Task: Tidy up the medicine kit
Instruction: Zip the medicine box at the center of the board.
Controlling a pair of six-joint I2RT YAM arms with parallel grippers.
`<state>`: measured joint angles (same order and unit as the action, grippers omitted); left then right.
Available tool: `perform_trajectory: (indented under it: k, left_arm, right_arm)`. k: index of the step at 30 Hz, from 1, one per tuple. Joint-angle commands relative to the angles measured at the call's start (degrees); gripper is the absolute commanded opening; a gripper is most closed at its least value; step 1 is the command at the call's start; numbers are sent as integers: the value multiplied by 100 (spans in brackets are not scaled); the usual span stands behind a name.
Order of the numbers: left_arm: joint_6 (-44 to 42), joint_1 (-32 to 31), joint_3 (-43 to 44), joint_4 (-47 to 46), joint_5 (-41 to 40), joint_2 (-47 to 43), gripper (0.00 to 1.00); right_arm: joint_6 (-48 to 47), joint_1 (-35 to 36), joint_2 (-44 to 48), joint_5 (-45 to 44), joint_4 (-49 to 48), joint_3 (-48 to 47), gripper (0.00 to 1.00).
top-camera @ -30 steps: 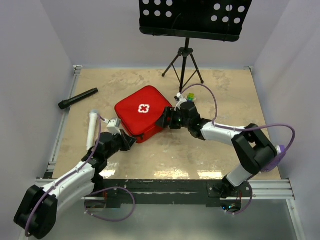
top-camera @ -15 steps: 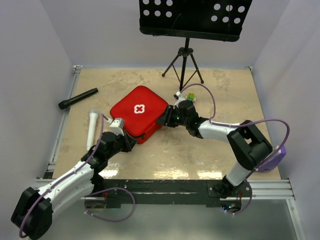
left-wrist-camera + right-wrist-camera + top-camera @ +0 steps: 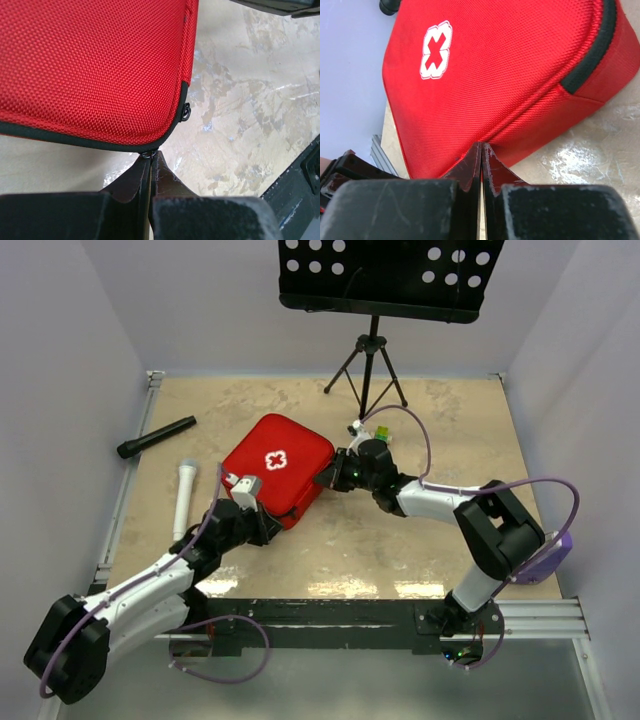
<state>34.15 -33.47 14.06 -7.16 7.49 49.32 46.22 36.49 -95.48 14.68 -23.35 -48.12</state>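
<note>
Beige mottled table fills the floor of the white-walled cell. At its far edge you have a black perforated music stand on a tripod.

Both arms reach in from the near rail and meet at the medicine kit. The left arm comes in from the near left. The right arm folds back from the near right.

Medicine kit: a red woven fabric case, zipped closed and lying flat, lid up. It sits a little left of the table's centre, turned so one corner points near.

Left of the kit, apart from it, lies a white cylinder. Further left and far lies the black flashlight.

Left gripper: your fingers are pressed together with no gap. In the left wrist view the tips touch the black piping at the kit's near corner. You cannot tell whether they nip the piping, a zip tab or nothing.

Right gripper: jaws are also fully together. In the right wrist view the tips rest against the red side wall at the kit's right edge. No fabric is visibly pinched between them.

A black band curves along the kit's edge at the upper right of the right wrist view.

White cross sits mid-lid. In the right wrist view it lies toward the far left of the lid.

Smallest item: a black zip ring hangs at the kit's side seam, just right of the near corner, clear of the left tips
</note>
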Motion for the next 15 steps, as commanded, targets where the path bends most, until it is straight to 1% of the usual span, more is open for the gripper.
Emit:
perform_trajectory:
  k: [1,8,11,13,14,15]
  left_arm:
    - [-216,-89,316,-444,429,253,0]
    - [-260,-133,544,-524,403,500,0]
    - [-277,-133,632,-488,298,430,0]
    - [-269,-133,641,-532,315,438,0]
    - [-269,-124,659,-550,350,490,0]
    - [-277,-124,676,-532,367,534,0]
  right_arm:
    - [-104,95,56,149,-275,-110,0]
    - [-227,350,100,9,-266,30,0]
    - [-385,455,407,-315,-204,223,0]
    - [-560,525,583,-395,-205,329,12]
    - [-674,595,644,-430,-126,329,21]
    - [-788,692,697,-509,-39,312,29]
